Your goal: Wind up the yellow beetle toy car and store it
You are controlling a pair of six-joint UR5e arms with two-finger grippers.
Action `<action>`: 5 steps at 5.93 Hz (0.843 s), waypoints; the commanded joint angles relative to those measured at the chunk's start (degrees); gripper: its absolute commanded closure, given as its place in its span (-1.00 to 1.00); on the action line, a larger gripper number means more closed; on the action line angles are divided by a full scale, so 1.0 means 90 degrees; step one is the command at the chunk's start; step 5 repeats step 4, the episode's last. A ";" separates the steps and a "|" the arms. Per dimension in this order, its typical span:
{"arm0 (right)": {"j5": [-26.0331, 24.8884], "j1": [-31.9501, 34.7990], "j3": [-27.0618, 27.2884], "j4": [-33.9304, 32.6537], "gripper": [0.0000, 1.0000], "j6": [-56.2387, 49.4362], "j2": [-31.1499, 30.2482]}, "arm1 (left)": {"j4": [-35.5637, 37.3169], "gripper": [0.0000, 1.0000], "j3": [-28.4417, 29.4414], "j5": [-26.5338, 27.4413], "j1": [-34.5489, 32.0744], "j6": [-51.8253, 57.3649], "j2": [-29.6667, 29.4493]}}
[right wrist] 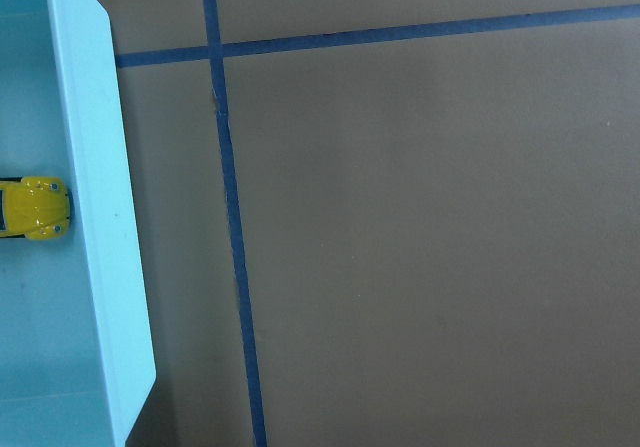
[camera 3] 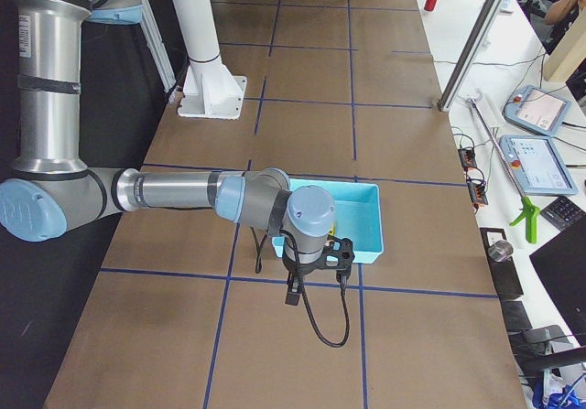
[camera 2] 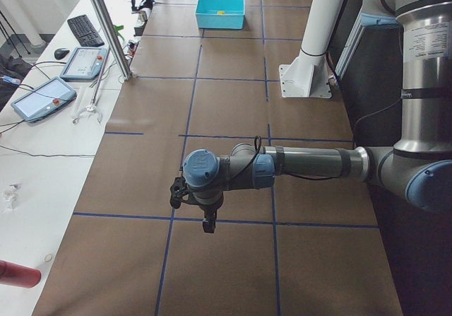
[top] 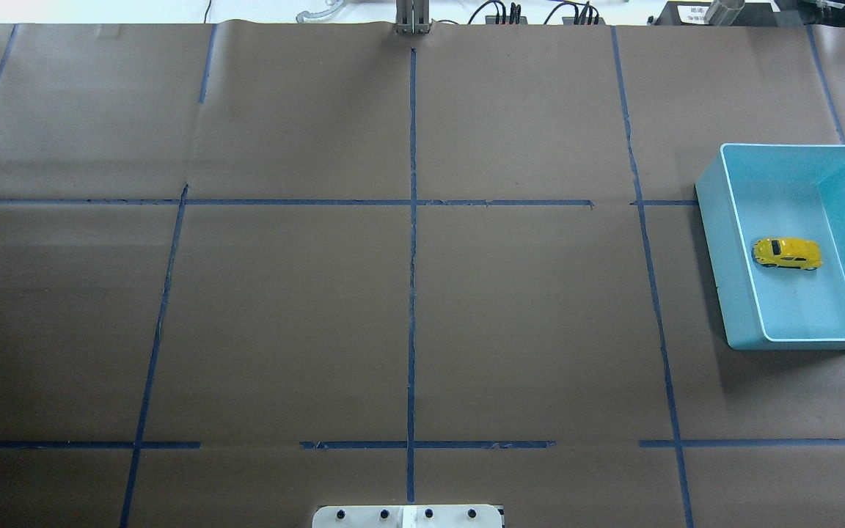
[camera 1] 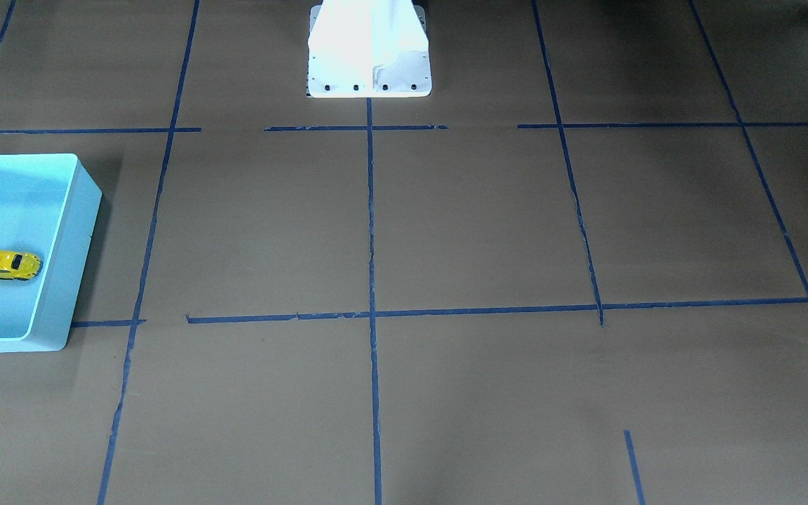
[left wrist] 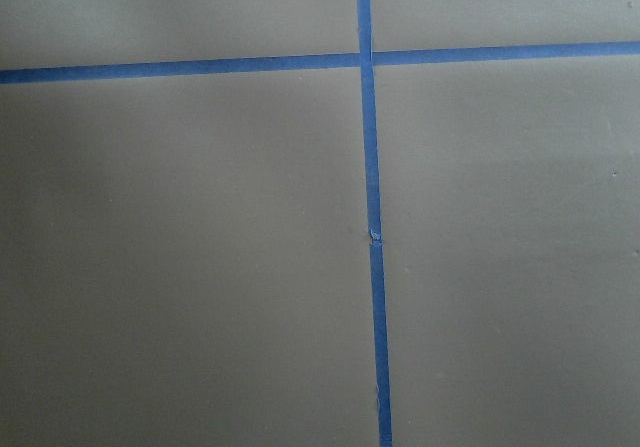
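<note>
Brown table (top: 283,330), blue tape grid (top: 412,293), white side bench (camera 2: 49,189)

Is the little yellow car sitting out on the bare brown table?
No, the yellow car sits inside the light blue bin.

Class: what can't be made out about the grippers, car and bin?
Left gripper: exterior left view only, small, dark; open or shut unclear.
Right gripper: likewise, exterior right view.
Yellow beetle toy car: cut by right wrist view's left edge.
Light blue bin: cut by front-facing view's left edge.
</note>
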 commanded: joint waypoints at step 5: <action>0.0149 0.0000 -0.0006 0.0029 -1.00 0.0018 -0.0007 | 0.0006 -1.00 -0.0004 0.0027 -0.0010 0.0000 0.0011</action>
